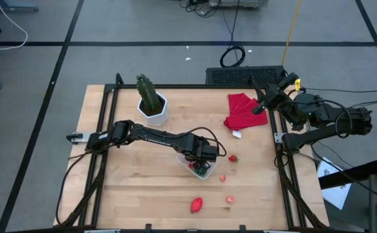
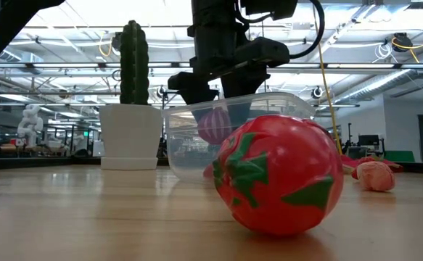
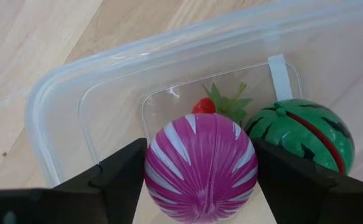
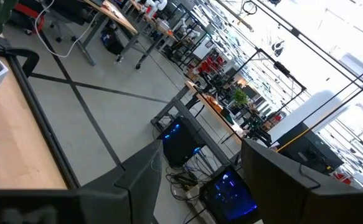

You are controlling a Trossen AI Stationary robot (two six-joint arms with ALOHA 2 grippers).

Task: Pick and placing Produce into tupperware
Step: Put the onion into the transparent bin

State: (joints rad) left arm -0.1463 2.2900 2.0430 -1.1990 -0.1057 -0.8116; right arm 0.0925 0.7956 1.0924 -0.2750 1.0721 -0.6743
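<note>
The clear tupperware [image 1: 189, 162] stands on the wooden table near its middle. My left gripper [image 1: 202, 163] reaches down into it, shut on the purple ridged piece [image 3: 200, 168]. In the tupperware [image 3: 63, 106] lie a green striped melon [image 3: 302, 134] and a small red berry with green leaves [image 3: 213, 102]. On the bare table lie a red berry [image 1: 232, 157], two pink pieces [image 1: 222, 177] [image 1: 229, 199] and a larger red leafy fruit [image 1: 196, 205], which looms close in the low view [image 2: 280, 174]. My right gripper [image 1: 259, 107] waits open over the red cloth. My left gripper pinches the purple ridged piece between its two fingers [image 3: 128, 171], one on each opposite side [image 3: 157, 168]. The fingers come from above, pointing down into the tupperware. Seen through the tupperware's wall in the low view, the piece [image 2: 215, 125] hangs above its floor.
A tall green cactus [image 1: 148, 94] in a white pot [image 1: 156, 113] stands toward the far left of the table. The red cloth [image 1: 243, 110] lies at the far right. Bare wood stretches along the near edge and the left side.
</note>
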